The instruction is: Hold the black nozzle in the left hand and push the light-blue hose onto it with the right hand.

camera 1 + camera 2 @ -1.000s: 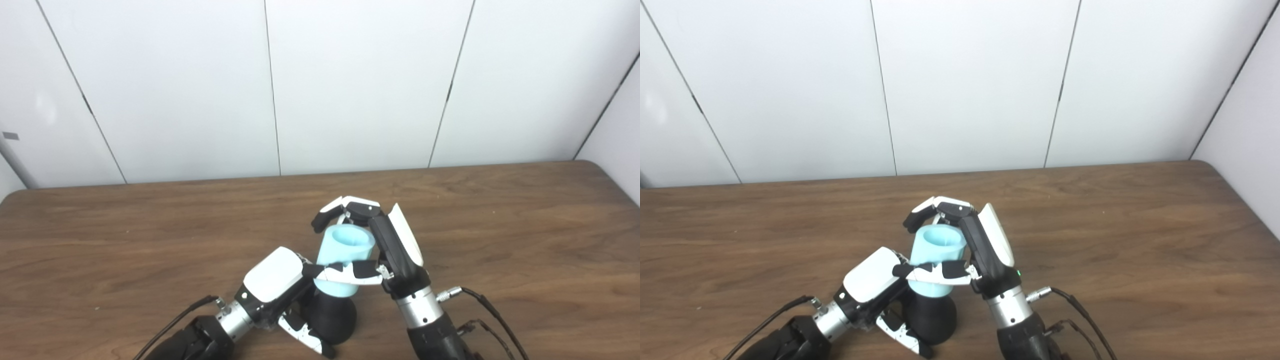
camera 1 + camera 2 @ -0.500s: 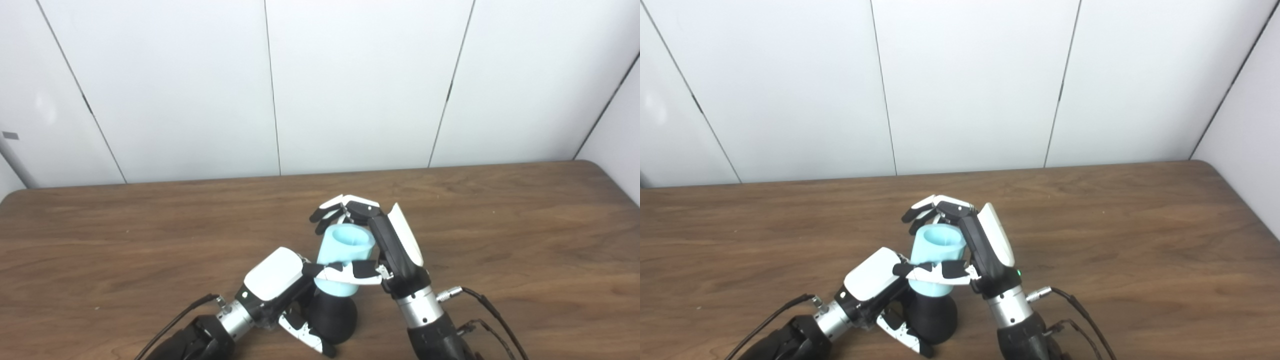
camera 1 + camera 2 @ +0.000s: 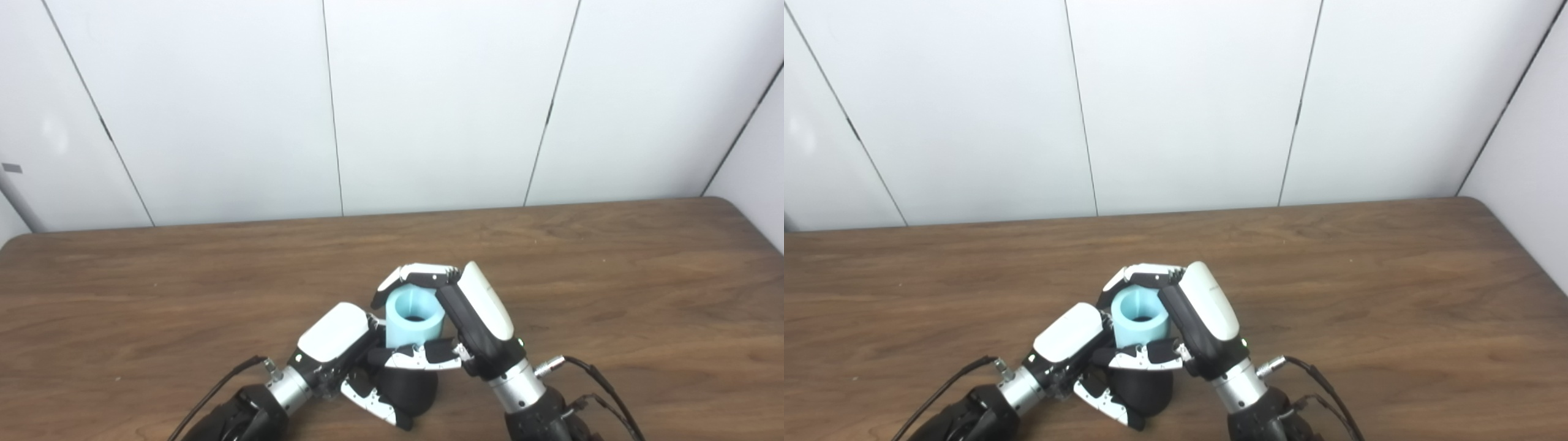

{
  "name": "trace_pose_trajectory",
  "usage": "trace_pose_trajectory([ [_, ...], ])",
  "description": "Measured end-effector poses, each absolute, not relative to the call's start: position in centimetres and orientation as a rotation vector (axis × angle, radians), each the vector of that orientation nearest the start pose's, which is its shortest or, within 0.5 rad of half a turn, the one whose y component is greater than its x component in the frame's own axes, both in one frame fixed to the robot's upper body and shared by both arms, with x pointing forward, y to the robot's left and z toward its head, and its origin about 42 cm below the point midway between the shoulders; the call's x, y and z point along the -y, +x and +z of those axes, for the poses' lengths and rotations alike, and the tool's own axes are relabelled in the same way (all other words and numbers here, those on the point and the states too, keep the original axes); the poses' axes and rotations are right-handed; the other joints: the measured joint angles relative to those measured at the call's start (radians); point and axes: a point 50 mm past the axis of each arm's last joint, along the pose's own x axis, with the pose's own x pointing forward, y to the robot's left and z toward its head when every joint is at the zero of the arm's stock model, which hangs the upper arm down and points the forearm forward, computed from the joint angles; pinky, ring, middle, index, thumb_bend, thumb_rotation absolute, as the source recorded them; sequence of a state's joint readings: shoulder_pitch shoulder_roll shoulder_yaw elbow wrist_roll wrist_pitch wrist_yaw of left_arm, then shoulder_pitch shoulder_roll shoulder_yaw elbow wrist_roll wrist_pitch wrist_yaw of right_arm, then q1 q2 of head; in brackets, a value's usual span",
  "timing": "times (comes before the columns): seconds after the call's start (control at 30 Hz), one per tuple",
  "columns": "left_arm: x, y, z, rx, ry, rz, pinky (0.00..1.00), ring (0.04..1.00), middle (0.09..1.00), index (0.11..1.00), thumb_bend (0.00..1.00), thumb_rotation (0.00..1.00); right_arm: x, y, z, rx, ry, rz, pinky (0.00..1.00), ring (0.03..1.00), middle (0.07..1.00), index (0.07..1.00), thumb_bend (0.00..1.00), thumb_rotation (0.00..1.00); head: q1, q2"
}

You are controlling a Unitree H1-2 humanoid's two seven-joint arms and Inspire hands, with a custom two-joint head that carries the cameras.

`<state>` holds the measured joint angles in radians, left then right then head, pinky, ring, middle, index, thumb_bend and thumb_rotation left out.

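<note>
The black nozzle stands on the wooden table near its front edge. My left hand is shut on its lower body from the left. The light-blue hose, a short wide tube, sits upright on top of the nozzle with its open end up. My right hand is shut on the hose from the right, fingers curled over its far rim and thumb across its base. In the right eye view the hose and nozzle show the same way. The joint between hose and nozzle is hidden by the thumb.
A white panelled wall stands behind the table's far edge. Black cables trail from my right wrist, and one from my left wrist.
My right hand has moved down and tilted forward with the hose, which now sits lower on the nozzle and more upright. The right fingers have closed over the hose's rim. The left hand has stayed put.
</note>
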<state>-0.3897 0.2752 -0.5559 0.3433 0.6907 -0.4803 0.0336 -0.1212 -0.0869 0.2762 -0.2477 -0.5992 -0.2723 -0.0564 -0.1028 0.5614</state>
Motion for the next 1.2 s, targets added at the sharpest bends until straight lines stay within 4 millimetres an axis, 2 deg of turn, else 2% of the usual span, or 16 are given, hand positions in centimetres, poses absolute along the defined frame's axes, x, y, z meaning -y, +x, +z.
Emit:
trace_pose_trajectory([
  [0.33, -14.04, 35.62, 11.08, 0.579, 0.983, -0.760, 0.06, 0.110, 0.169, 0.482, 0.52, 0.04, 13.92, 28.49, 20.27, 0.817, -0.715, 0.215, 0.36, 0.484, 0.489, 0.481, 0.52, 0.00, 0.000, 0.002],
  [0.67, -14.02, 35.60, 11.09, 0.581, 0.982, -0.759, 0.06, 0.100, 0.157, 0.482, 0.52, 0.04, 14.04, 28.64, 20.01, 0.824, -0.704, 0.196, 0.38, 0.497, 0.493, 0.479, 0.52, 0.00, -0.002, 0.002],
  [0.7, -14.01, 35.60, 11.09, 0.581, 0.982, -0.759, 0.06, 0.101, 0.158, 0.482, 0.52, 0.04, 14.04, 28.64, 20.00, 0.824, -0.705, 0.195, 0.40, 0.521, 0.543, 0.486, 0.52, 0.09, -0.003, 0.002],
  [0.73, -14.01, 35.60, 11.09, 0.580, 0.981, -0.759, 0.06, 0.103, 0.161, 0.482, 0.52, 0.04, 14.05, 28.65, 20.00, 0.824, -0.707, 0.195, 0.44, 0.555, 0.587, 0.554, 0.65, 0.22, -0.003, 0.002],
  [0.8, -14.02, 35.61, 11.10, 0.580, 0.979, -0.758, 0.06, 0.106, 0.167, 0.482, 0.52, 0.04, 14.07, 28.64, 19.99, 0.824, -0.715, 0.195, 0.53, 0.639, 0.679, 0.654, 0.79, 0.39, -0.002, 0.000],
  [0.83, -14.02, 35.60, 11.10, 0.580, 0.979, -0.758, 0.06, 0.108, 0.170, 0.482, 0.52, 0.04, 14.09, 28.65, 19.99, 0.823, -0.723, 0.194, 0.59, 0.691, 0.725, 0.695, 0.83, 0.44, -0.002, 0.000],
  [0.93, -14.01, 35.60, 11.09, 0.581, 0.979, -0.758, 0.07, 0.114, 0.180, 0.482, 0.52, 0.04, 14.22, 28.52, 20.20, 0.818, -0.745, 0.198, 0.76, 0.835, 0.858, 0.824, 0.88, 0.54, -0.002, 0.000],
  [1.0, -14.00, 35.59, 11.08, 0.581, 0.979, -0.758, 0.07, 0.118, 0.186, 0.482, 0.52, 0.04, 14.34, 28.27, 20.45, 0.821, -0.774, 0.206, 0.83, 0.896, 0.914, 0.879, 0.91, 0.58, -0.003, 0.000],
  [1.1, -14.01, 35.58, 11.06, 0.581, 0.979, -0.759, 0.08, 0.128, 0.203, 0.483, 0.52, 0.04, 14.47, 28.19, 20.55, 0.826, -0.804, 0.206, 0.88, 0.936, 0.952, 0.915, 0.93, 0.62, -0.003, 0.000],
  [1.2, -14.00, 35.58, 11.06, 0.581, 0.980, -0.759, 0.08, 0.132, 0.209, 0.483, 0.52, 0.04, 14.32, 28.03, 20.83, 0.843, -0.830, 0.201, 0.89, 0.936, 0.952, 0.911, 0.94, 0.64, -0.005, 0.000],
])
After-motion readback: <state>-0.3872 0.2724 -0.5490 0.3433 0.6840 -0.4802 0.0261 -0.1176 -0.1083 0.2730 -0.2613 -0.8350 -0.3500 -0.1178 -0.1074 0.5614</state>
